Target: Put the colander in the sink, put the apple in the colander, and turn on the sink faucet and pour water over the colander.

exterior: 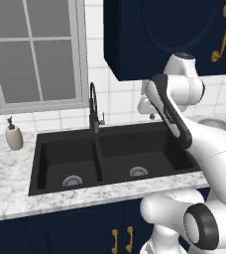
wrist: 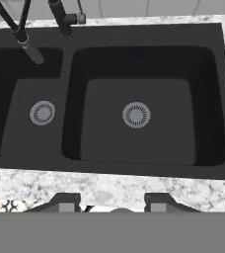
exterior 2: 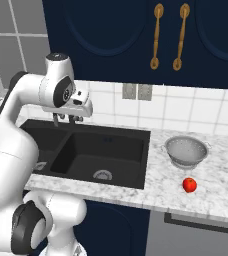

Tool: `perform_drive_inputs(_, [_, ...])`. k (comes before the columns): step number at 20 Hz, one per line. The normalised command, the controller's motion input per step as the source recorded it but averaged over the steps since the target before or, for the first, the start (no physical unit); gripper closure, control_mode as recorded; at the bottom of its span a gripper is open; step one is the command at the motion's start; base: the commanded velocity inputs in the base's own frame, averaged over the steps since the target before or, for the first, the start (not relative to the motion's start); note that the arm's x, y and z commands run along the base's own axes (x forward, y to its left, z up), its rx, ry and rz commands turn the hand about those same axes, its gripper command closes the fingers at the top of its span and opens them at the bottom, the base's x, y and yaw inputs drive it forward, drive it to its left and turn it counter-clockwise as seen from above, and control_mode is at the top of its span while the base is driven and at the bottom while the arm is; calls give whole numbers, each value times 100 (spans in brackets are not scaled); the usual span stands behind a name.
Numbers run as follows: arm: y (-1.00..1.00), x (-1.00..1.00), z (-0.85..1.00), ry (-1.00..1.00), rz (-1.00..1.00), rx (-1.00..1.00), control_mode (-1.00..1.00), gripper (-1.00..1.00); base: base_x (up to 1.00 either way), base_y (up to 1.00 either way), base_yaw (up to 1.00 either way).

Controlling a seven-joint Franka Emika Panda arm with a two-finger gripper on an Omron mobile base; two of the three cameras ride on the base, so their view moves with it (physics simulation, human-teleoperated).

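Observation:
The black double-basin sink (exterior: 130, 140) (exterior 2: 116, 145) (wrist: 67, 99) is set in a marbled counter, and both basins hold nothing. Its black gooseneck sink faucet (exterior: 93, 106) (wrist: 61, 20) stands behind the divider. The silver colander (exterior 2: 187, 151) sits upright on the counter to the right of the sink. The red apple (exterior 2: 189, 185) lies just in front of the colander. My gripper (exterior 2: 69, 119) (exterior: 152, 116) (wrist: 112, 201) hangs in the air above the right basin, far from both. Its fingers stand apart with nothing between them.
A beige soap bottle (exterior: 14, 136) stands on the counter left of the sink. Dark blue wall cabinets (exterior 2: 136, 35) hang close above my arm. A window (exterior: 33, 49) sits left of the faucet. The sink lies below my gripper.

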Motion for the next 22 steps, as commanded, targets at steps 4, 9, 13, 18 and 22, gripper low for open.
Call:
perform_drive_inputs(4, [-24, -18, 0, 0, 0, 0, -100, -100, 0, 0, 0])
perform_drive_inputs(9, [-82, -55, -16, 0, 0, 0, -100, -100, 0, 0, 0])
perform_drive_inputs(13, [-84, -46, -12, 2, 0, 0, -100, -100, 0, 0, 0])
perform_drive_inputs(18, [-62, -5, -3, 7, 0, -1, -100, -100, 0, 0, 0])
perform_drive_inputs(22, [-57, 0, -31, 1, 0, -2, -100, -100, 0, 0, 0])
